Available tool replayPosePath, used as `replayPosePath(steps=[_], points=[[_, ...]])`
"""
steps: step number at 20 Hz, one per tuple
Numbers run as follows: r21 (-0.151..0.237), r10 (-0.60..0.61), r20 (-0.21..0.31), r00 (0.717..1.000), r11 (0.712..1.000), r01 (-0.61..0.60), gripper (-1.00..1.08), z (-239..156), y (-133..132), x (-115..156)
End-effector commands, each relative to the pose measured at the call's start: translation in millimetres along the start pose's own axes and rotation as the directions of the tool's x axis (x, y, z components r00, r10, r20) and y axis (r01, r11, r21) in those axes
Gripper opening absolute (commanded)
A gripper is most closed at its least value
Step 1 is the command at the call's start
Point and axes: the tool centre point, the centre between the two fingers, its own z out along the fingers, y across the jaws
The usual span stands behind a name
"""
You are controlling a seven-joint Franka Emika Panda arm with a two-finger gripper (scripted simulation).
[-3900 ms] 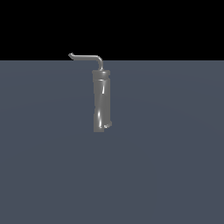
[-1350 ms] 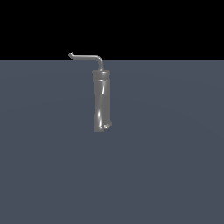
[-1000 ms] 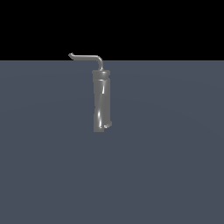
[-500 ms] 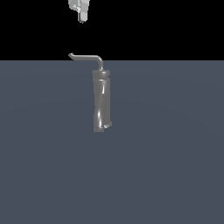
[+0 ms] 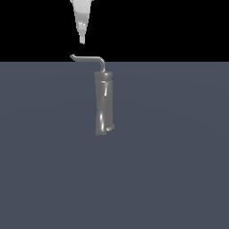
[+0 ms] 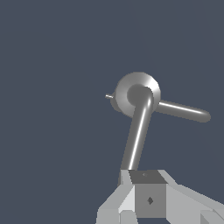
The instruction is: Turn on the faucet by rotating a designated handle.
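Clearly the approach step: the end effector (image 5: 82, 41), fingers seemingly pressed together, hangs just above the handle (image 5: 87, 58) tip atop the faucet (image 5: 103, 105). Next, descend beside it and push sideways.

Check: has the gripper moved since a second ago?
Yes. The gripper has come down from out of view toward the handle, now just above its tip.

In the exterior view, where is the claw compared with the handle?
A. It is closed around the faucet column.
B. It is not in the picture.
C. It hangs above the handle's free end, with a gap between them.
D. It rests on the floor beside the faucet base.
C. The claw hangs tip down above the free end of the handle, and black background shows between them.
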Motion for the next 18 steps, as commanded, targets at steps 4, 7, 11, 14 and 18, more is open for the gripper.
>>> replayPosePath(steps=[4,7,11,14,18], points=[[0.006,0.116,-0.031,0.993,0.993,-0.116,-1.0,23.8,-23.6,-5.0],[0.011,0.16,-0.045,0.986,0.987,-0.16,-1.0,33.6,-32.7,-7.3],[0.018,0.202,-0.058,0.978,0.979,-0.202,-1.0,43.1,-41.1,-9.8],[0.022,0.221,-0.065,0.973,0.975,-0.22,-1.0,47.5,-44.9,-11.0],[0.024,0.23,-0.068,0.971,0.973,-0.229,-1.0,49.6,-46.7,-11.6]])
